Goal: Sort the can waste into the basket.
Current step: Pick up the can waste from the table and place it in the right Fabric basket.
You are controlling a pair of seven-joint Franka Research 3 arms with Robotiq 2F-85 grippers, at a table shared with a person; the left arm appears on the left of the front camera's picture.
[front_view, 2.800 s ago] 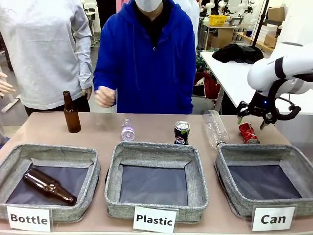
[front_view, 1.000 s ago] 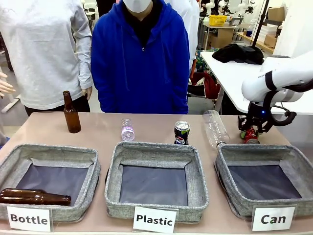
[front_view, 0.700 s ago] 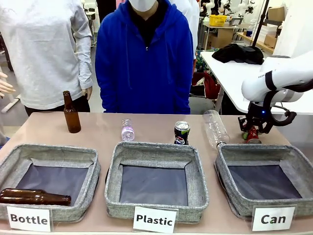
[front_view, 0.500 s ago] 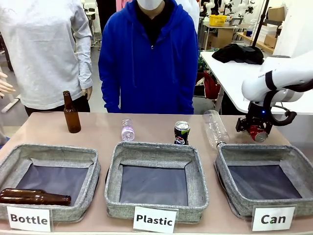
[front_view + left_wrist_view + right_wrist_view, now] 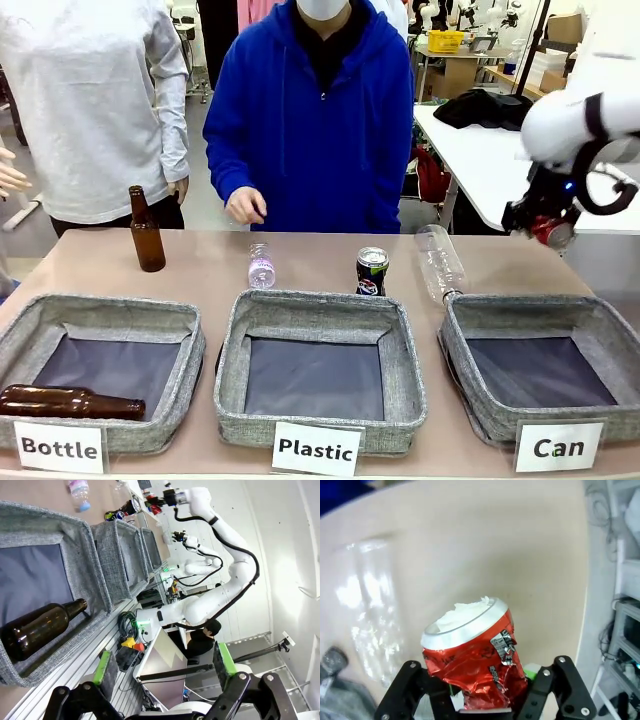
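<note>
My right gripper (image 5: 545, 222) is shut on the crushed red can (image 5: 553, 231) and holds it in the air above the table's far right corner. In the right wrist view the red can (image 5: 476, 652) sits between the pads of that gripper (image 5: 487, 687), silver end up. The black can (image 5: 372, 271) stands upright behind the middle basket. The grey basket (image 5: 458, 330) labelled "Can" is at the front right, below and in front of the held can. My left gripper (image 5: 162, 666) is open with nothing between its fingers.
Baskets labelled "Plastic" (image 5: 235, 340) and "Bottle" (image 5: 190, 335) stand to the left; a brown bottle (image 5: 70, 402) lies in the latter. Another brown bottle (image 5: 146, 231) stands at the far left. Two clear bottles (image 5: 260, 265) (image 5: 440, 262) rest behind the baskets. A person's hand (image 5: 244, 205) hovers at the far edge.
My right gripper closed on the red can on the table and lifted it up and to the right. The person in blue brought a hand forward to the far edge.
</note>
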